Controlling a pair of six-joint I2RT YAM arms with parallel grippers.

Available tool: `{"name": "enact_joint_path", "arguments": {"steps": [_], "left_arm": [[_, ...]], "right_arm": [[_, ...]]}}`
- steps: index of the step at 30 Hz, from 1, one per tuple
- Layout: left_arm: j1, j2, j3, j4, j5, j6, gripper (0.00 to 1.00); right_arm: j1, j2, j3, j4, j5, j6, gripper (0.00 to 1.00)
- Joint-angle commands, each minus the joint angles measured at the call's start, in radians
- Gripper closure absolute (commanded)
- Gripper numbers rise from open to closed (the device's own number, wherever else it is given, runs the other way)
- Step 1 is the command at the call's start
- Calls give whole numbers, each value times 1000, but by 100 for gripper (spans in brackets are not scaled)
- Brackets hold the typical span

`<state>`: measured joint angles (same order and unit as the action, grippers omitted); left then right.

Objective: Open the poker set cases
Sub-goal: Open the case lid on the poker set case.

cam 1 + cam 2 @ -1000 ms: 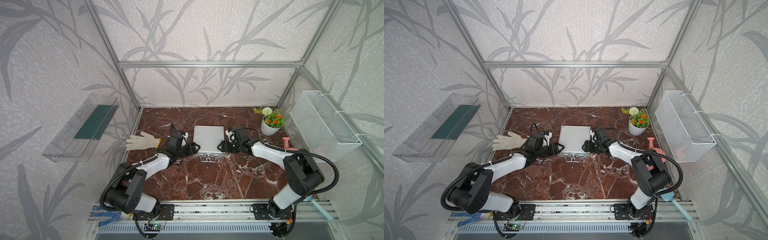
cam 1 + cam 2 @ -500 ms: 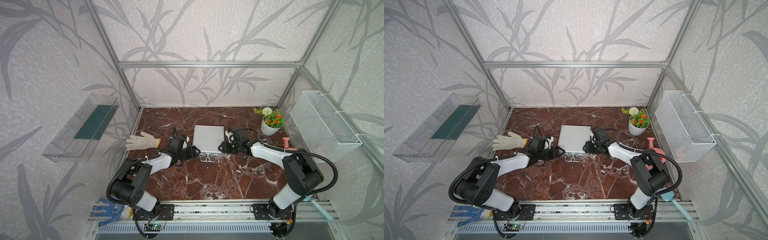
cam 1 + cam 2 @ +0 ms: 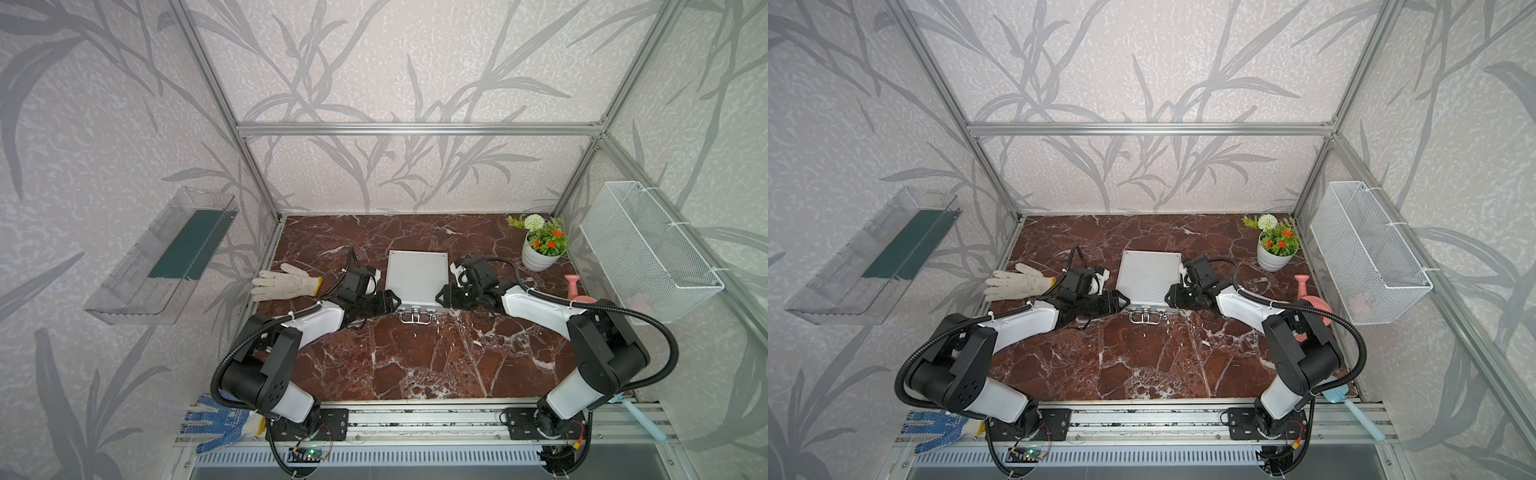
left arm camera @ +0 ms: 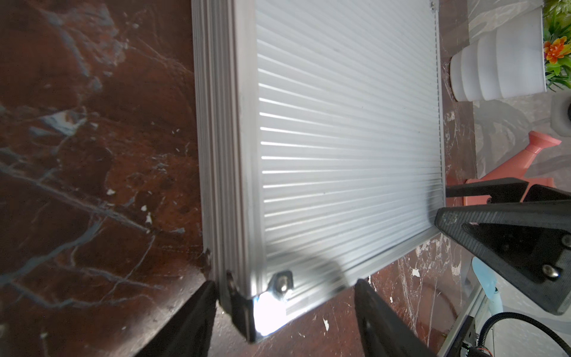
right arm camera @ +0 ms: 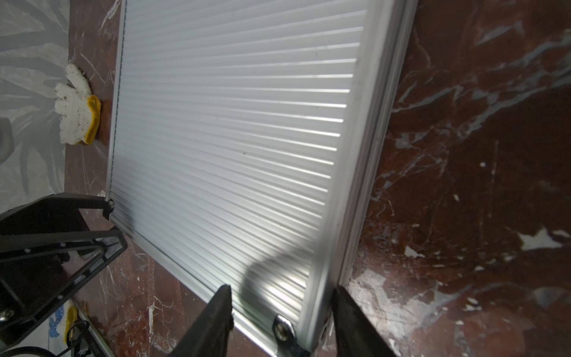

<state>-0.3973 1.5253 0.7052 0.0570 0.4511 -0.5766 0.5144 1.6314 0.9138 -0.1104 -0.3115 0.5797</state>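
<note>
One square, ribbed silver case (image 3: 417,276), shut, on marble counter (image 3: 415,365); left tool (image 3: 394,300) and right tool (image 3: 438,296) gape astride its corners.

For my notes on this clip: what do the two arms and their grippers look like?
Both the left arm and right arm have white link shells between black joint housings, with black corrugated cable hoses looping alongside. The left gripper and right gripper are black, with tapering triangular fingers fixed by small silver screws.
</note>
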Motion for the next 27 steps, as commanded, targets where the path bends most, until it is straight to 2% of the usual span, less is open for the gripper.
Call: {"name": "enact_joint_path", "arguments": {"steps": [1,7,16,19,21,27], "left_arm": [[-13,7,49,26,35,18,29],[-18,-35,71,-1,54,18,30],[-23,-75,120,-24,70,12,30],[-24,-84,141,-26,68,8,30],[-24,-93,159,-37,59,9,30],[-20,-83,225,-67,50,24,31]], "right_arm": [[13,-30,-7,41,-66,19,52],[14,-70,-9,76,-97,46,55],[15,-153,52,51,-100,39,53],[12,-165,81,35,-91,23,47],[2,-172,105,8,-83,7,39],[-69,-242,73,-34,-71,-1,29]]}}
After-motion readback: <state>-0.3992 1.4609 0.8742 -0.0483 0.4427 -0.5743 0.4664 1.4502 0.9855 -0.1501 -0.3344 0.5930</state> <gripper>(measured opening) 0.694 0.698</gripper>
